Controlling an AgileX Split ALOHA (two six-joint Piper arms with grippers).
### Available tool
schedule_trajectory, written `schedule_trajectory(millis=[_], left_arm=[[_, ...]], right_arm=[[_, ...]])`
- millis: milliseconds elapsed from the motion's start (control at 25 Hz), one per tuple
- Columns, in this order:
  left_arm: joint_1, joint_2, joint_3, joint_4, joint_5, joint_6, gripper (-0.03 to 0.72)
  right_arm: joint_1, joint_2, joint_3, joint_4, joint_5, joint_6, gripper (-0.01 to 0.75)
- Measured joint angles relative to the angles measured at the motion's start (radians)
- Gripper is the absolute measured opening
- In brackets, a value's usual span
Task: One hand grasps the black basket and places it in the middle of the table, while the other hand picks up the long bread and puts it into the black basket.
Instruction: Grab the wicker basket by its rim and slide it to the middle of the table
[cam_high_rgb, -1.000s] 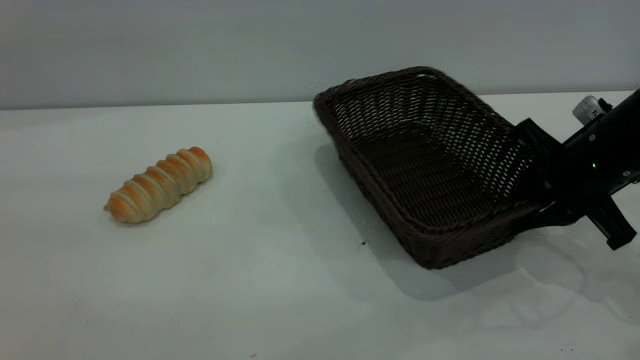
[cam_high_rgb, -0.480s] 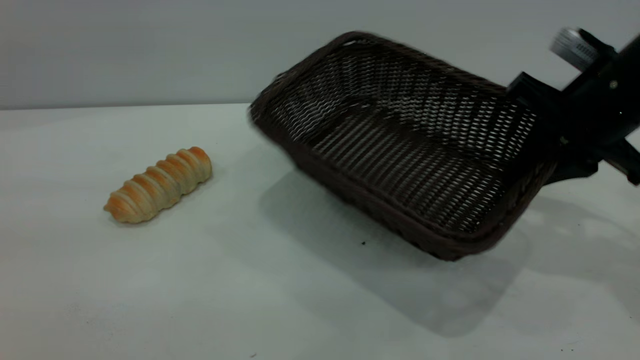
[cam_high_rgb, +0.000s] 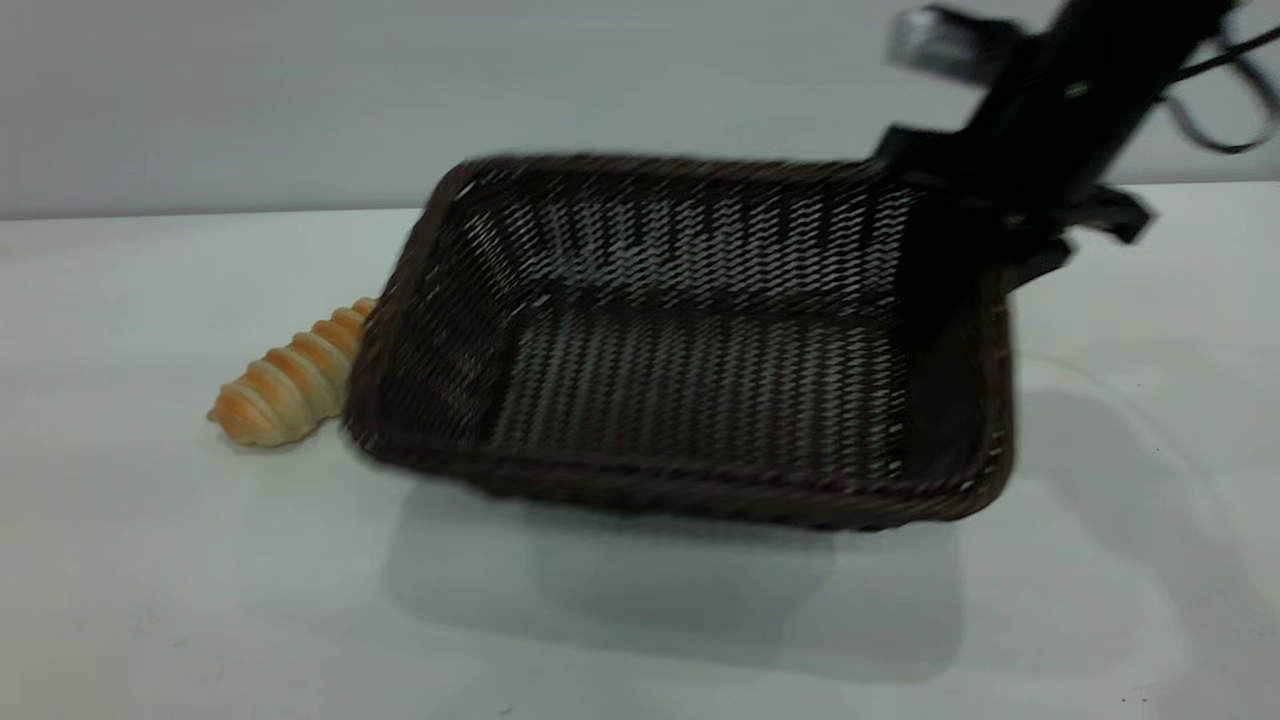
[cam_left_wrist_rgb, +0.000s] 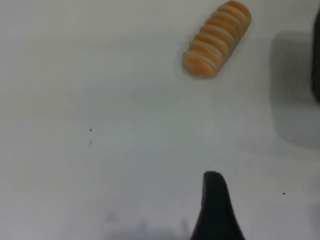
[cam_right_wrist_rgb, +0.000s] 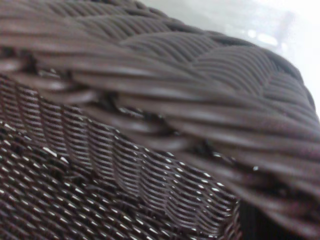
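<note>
One right hand (cam_high_rgb: 985, 235) clamped on the black basket's (cam_high_rgb: 690, 340) rim.

A plain grey wall (cam_high_rgb: 400, 90) stands behind the scene, without marks. Below it there is a pale grey-white surface with some tiny dark specks. The light is soft and gives blurred grey shadows.

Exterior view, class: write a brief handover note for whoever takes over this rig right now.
Right pincer: shut on the dark woven wicker basket's right rim, holding it above the pale grey-white table, near its middle.
Left pincer: empty, away from the golden ridged bread roll; fingers unclear.
Roll lies on the table, left of the basket.
Done: basket grasped.
Left: set basket down, put the roll in.
</note>
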Motion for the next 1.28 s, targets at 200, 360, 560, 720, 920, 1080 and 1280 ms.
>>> schedule_trajectory(millis=[200,360,560,720,920,1080,1280], left_arm=[[0.000,0.000,0.000,0.000,0.012,0.000,0.553],[0.000,0.000,0.000,0.000,0.014,0.000,0.553],[0.000,0.000,0.000,0.000,0.017,0.000,0.553],[0.000,0.000,0.000,0.000,0.017,0.000,0.553],[0.000,0.000,0.000,0.000,0.017,0.000,0.553],[0.000,0.000,0.000,0.000,0.017,0.000,0.553],[0.000,0.000,0.000,0.004,-0.002,0.000,0.553]], right_arm=[[0.050,0.134,-0.143,-0.006,0.053,0.027,0.152],[0.050,0.181,-0.180,-0.031,0.066,0.065,0.152],[0.052,0.182,-0.185,-0.122,0.076,0.103,0.235],[0.051,0.182,-0.206,-0.205,0.096,0.172,0.369],[0.051,0.182,-0.317,-0.251,0.182,0.195,0.438],[0.051,0.182,-0.465,-0.250,0.304,0.199,0.442],[0.051,0.161,-0.604,-0.280,0.338,0.194,0.442]])
